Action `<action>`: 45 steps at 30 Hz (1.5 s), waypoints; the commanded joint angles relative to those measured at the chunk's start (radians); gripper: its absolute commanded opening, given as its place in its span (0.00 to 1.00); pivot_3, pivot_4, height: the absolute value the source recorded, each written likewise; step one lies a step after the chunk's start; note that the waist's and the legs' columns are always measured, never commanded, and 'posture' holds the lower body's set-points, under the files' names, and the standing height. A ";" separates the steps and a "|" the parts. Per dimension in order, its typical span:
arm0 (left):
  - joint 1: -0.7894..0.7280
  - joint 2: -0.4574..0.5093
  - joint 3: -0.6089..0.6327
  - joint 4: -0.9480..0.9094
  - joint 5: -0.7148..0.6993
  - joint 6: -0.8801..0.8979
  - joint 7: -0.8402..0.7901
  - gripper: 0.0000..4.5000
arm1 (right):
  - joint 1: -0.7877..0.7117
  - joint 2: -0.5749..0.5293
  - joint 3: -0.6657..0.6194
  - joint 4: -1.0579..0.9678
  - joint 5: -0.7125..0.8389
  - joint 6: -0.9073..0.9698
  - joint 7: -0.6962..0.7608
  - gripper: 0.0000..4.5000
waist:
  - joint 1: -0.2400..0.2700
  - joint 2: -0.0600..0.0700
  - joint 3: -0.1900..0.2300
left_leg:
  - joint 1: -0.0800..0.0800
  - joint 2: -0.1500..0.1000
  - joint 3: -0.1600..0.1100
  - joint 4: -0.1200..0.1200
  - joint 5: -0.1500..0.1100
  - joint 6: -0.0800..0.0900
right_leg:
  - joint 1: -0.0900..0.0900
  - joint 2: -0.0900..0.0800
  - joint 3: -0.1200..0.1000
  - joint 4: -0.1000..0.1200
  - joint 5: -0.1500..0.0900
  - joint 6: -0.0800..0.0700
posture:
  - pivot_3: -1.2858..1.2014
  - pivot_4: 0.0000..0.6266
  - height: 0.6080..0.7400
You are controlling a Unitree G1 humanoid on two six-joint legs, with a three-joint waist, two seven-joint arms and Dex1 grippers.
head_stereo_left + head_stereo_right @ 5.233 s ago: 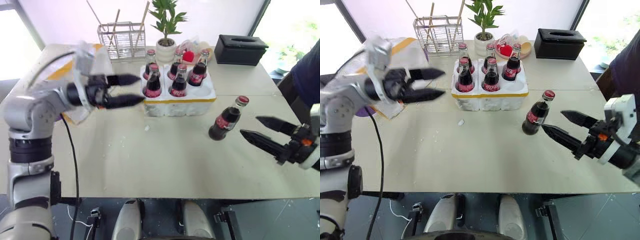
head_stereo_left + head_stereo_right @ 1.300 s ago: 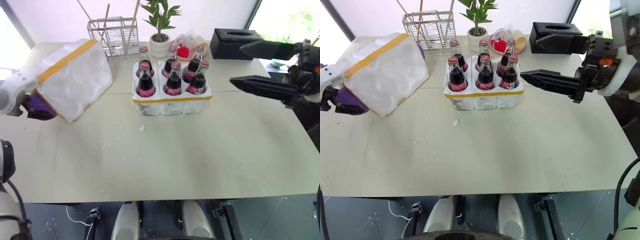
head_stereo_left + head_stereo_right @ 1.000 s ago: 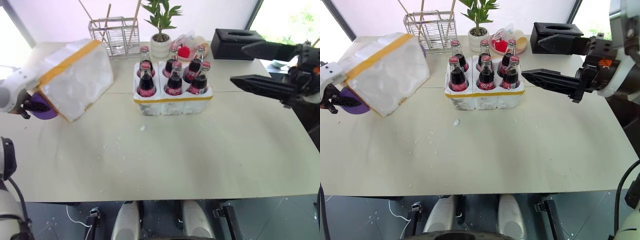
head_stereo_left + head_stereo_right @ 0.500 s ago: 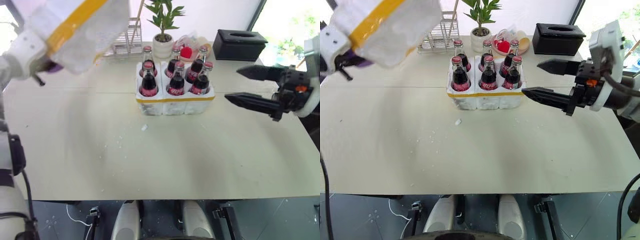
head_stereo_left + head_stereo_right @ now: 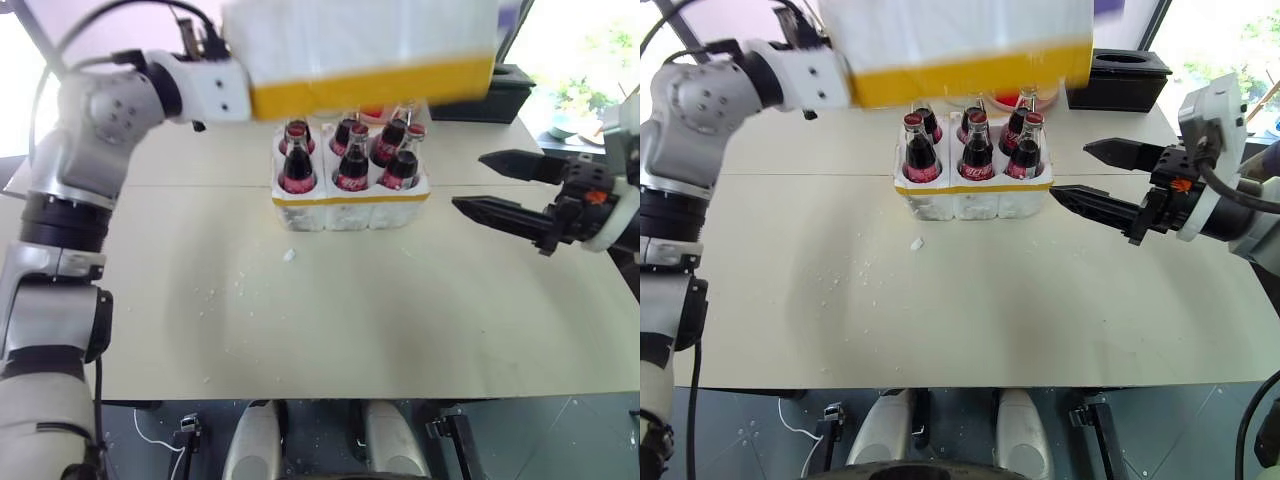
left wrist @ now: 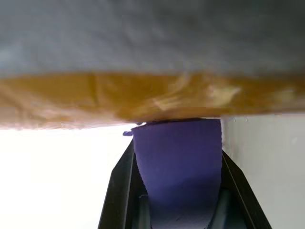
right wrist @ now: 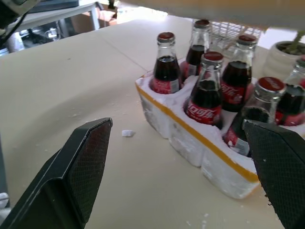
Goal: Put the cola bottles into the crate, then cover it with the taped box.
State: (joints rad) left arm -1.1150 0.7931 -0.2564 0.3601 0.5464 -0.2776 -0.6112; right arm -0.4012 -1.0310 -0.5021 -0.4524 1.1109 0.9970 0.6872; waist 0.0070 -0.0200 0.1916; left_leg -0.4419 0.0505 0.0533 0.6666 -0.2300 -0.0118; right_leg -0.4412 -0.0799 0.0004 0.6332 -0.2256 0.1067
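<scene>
Above the crate (image 5: 350,205), the left gripper (image 6: 177,167) is clamping the taped box (image 5: 360,50) in mid-air. Six cola bottles (image 5: 352,168) are sitting in the crate's wells. Beside the crate, the right gripper (image 5: 492,185) is hovering with jaws spread and empty.

Glossy glass cola bottles (image 5: 971,150), matt foam crate (image 5: 975,198)

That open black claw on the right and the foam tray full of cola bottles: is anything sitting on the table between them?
No. In the right eye view, only bare tabletop lies between the right gripper and the crate.
</scene>
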 commanded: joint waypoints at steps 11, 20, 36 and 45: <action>0.135 -0.048 -0.085 -0.099 0.244 0.028 0.117 0.15 | -0.003 0.028 -0.043 -0.023 0.070 -0.029 -0.100 1.00 | 0.007 0.000 -0.002 | 0.007 0.000 -0.001 0.001 0.000 0.000 | 0.009 -0.001 0.000 -0.002 0.000 0.000 | 0.52 0.24 1.00; 0.064 -0.111 -0.088 0.024 0.268 0.050 0.171 0.15 | -0.018 0.043 -0.019 -0.007 0.062 -0.046 -0.118 1.00 | 0.006 0.000 -0.002 | 0.014 0.000 0.000 0.000 0.000 0.000 | 0.016 -0.001 0.000 -0.003 -0.001 -0.002 | 0.52 0.24 1.00; 0.179 0.000 -0.081 -0.081 0.220 -0.097 0.168 0.73 | 0.013 0.046 -0.002 0.016 0.018 -0.071 -0.096 1.00 | 0.005 -0.001 -0.002 | 0.012 0.000 0.000 -0.002 -0.001 0.001 | 0.013 0.000 0.000 -0.002 0.000 0.000 | 0.52 0.24 1.00; 0.438 0.134 0.105 -0.186 -0.117 -0.130 0.062 0.85 | 0.028 0.048 -0.010 0.036 -0.004 -0.072 -0.090 1.00 | -0.001 0.000 -0.002 | 0.013 0.001 0.000 -0.002 -0.001 0.001 | 0.013 -0.001 0.000 -0.002 0.000 -0.001 | 0.52 0.24 1.00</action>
State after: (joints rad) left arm -0.7125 0.9152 -0.2487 0.2216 0.5797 -0.4655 -0.4950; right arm -0.3751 -0.9801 -0.4809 -0.4071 1.1098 0.9454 0.5892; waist 0.0062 -0.0203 0.1895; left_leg -0.4285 0.0514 0.0537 0.6643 -0.2308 -0.0107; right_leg -0.4283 -0.0808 0.0004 0.6311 -0.2261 0.1058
